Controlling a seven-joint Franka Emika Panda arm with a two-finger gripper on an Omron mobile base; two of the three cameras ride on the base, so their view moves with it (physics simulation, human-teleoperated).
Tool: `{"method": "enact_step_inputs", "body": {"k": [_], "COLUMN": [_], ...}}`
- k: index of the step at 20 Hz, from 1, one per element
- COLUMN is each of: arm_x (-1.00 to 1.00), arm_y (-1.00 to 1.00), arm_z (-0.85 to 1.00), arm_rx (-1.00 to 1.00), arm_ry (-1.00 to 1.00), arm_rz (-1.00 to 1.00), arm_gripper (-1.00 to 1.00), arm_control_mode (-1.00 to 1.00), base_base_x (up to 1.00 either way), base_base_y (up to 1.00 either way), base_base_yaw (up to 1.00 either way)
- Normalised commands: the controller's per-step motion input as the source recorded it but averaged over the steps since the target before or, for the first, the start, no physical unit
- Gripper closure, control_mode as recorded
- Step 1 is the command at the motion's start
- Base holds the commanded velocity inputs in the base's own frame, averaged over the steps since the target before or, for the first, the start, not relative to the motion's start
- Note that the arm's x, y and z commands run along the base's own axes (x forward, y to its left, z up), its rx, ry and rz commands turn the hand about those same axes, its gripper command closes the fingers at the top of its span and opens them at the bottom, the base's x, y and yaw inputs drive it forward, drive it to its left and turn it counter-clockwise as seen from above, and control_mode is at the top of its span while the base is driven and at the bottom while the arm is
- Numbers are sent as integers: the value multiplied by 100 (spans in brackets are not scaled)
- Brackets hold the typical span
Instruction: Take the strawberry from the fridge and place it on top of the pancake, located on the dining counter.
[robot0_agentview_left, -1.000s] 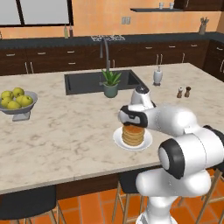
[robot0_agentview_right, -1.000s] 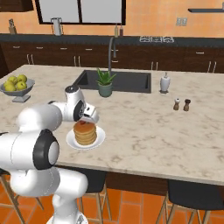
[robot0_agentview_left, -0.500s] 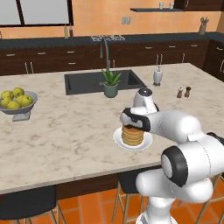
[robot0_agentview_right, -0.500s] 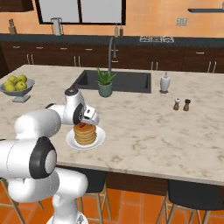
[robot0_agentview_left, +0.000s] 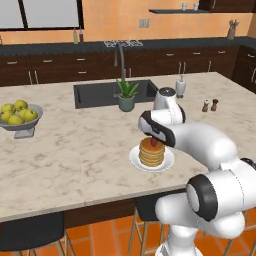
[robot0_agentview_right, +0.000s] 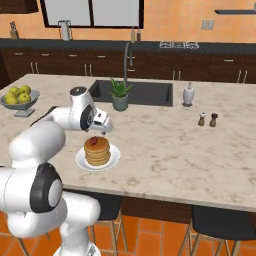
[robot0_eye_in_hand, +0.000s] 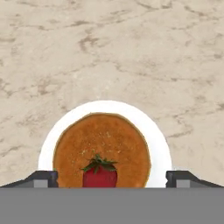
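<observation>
Beige marbled dining counter (robot0_agentview_left: 75, 155) lies under our white plate (robot0_eye_in_hand: 157, 140), where the strawberry (robot0_eye_in_hand: 99, 175) rests atop the pancake (robot0_eye_in_hand: 109, 144), our gripper (robot0_eye_in_hand: 111, 178) spread wide, holding nothing.

- I see the dining counter (robot0_agentview_left: 75, 155), pale beige marbled top, with a dark sink (robot0_agentview_left: 100, 93) set into it.
- A white plate (robot0_agentview_right: 114, 159) sits directly on it.
- Also on it: a grey fruit bowl (robot0_agentview_left: 20, 122), a potted plant (robot0_agentview_left: 126, 97), a white dispenser (robot0_agentview_right: 188, 94), two shakers (robot0_agentview_right: 207, 120).
</observation>
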Motion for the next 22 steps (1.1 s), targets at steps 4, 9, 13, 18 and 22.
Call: {"method": "enact_step_inputs", "body": {"k": [4, 9, 13, 18, 22], "arm_x": [-92, -100, -100, -100, -94], "arm_y": [32, 78, 100, 85, 44], "arm_z": [67, 17, -17, -39, -38], "arm_rx": [-1, -2, 0, 1, -1], "arm_ry": [0, 0, 0, 35, 4], "arm_rz": [-3, 0, 2, 1, 0], "arm_gripper": [-100, -100, -100, -100, -100], "arm_control_mode": [-100, -100, -100, -100, -100], "base_base_x": [0, 0, 0, 0, 0], "base_base_y": [0, 0, 0, 0, 0], "base_base_yaw": [0, 0, 0, 0, 0]}}
